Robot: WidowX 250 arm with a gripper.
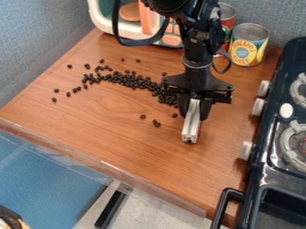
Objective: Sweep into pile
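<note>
In the camera view, a metal bar [190,127] is being gripped between the closed-in fingers of the gripper [195,112], while dark beans [134,81] are lying, banded and scattered, to its left on the wooden counter [113,132]

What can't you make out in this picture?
Camera view, throughout:
Any beans behind the claw: hidden by it.
Silver bar, upper end: inside the claw.
Red can, left side: behind the arm.
Stove, right side: past the right edge.
Dark thing, bottom-left corner: cut off.
</note>
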